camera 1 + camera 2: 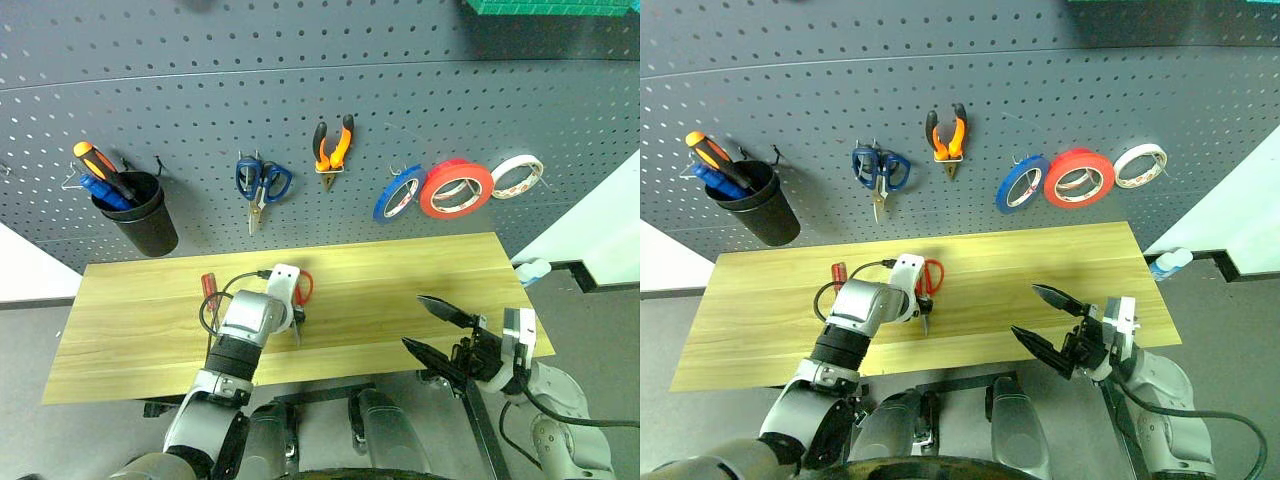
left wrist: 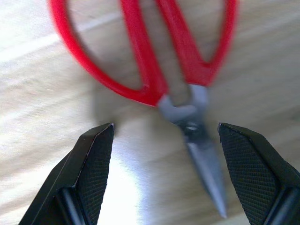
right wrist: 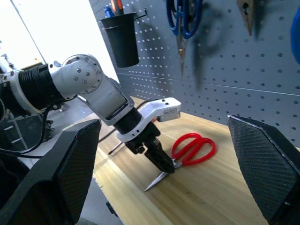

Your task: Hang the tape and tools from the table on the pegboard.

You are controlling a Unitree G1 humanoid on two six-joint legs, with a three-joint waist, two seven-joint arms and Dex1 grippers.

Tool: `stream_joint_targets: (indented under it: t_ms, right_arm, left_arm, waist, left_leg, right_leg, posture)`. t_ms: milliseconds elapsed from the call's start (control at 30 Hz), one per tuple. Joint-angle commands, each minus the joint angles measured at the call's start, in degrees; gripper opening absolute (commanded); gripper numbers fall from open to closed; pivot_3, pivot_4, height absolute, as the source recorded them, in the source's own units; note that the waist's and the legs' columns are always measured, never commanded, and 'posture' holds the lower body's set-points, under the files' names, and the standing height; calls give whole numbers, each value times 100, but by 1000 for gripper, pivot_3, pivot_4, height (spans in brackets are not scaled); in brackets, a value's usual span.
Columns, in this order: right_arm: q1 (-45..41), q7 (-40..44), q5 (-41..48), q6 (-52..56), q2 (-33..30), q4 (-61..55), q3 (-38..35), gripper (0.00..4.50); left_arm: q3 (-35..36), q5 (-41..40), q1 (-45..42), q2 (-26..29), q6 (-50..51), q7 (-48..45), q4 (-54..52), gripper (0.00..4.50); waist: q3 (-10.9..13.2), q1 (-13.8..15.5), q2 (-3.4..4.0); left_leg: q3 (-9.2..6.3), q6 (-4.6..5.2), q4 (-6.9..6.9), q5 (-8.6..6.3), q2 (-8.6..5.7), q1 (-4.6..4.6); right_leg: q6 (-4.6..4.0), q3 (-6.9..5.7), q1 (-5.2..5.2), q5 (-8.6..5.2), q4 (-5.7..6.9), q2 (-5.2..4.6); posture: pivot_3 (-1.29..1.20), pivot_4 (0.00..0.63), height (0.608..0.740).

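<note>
Red-handled scissors lie flat on the table, blades toward its front edge. My left gripper points down just above them, open, one finger on each side of the pivot and touching nothing. A dark red-handled screwdriver lies just left of that hand. My right gripper hovers open and empty over the table's front right part. On the pegboard hang the red tape and the orange-and-black pliers.
A black cup on the pegboard's left holds an orange-and-black screwdriver. Blue scissors, a blue tape roll and a white-cored roll also hang there. A small bottle sits past the table's right end.
</note>
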Motion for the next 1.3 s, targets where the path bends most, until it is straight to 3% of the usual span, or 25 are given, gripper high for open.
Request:
stream_joint_targets:
  t_ms: [33,200,300,600,967,1300]
  right_arm:
    - [-43,-166,74,97,-29,-316,14,4500]
    - [-73,-371,157,328,-92,-622,6,4500]
    - [-76,-478,177,451,-120,-796,-6,4500]
    - [-131,-793,228,764,-150,-1225,91,4500]
    - [-331,-1325,328,1275,-235,-1830,216,4500]
    - [-698,-1882,534,1796,-255,-2216,277,4500]
  left_arm:
    - [-6,93,81,2,345,63,260,3706]
    - [126,46,40,-140,521,111,366,3706]
    - [100,2,17,-148,630,14,428,3142]
    - [144,69,-50,-243,1000,116,236,269]
    - [184,115,-94,-226,969,101,196,269]
    - [-361,308,221,265,-369,-155,-611,269]
  waist:
    - [6,-7,-1]
    - [10,0,-2]
    - [11,6,-3]
    - [10,72,-2]
    - [9,68,0]
    - [9,69,-1]
  left_leg:
    - [0,0,-1,0,0,0]
    - [0,0,-9,0,1,1]
    - [0,0,-11,0,0,0]
    - [0,0,-15,0,-1,0]
    - [0,0,-16,-1,-1,-4]
    - [-2,0,-13,1,-1,-70]
  right_leg:
    - [0,0,-1,0,0,0]
    - [2,0,-2,1,-1,0]
    - [4,-1,-3,1,-5,1]
    - [19,-4,-2,5,-10,2]
    - [21,-4,-3,6,-12,2]
    - [18,-4,-63,11,-10,-1]
  posture:
    - [-180,214,736]
    - [-185,218,736]
    - [-187,219,736]
    - [-186,208,736]
    - [-189,198,736]
    - [-179,190,736]
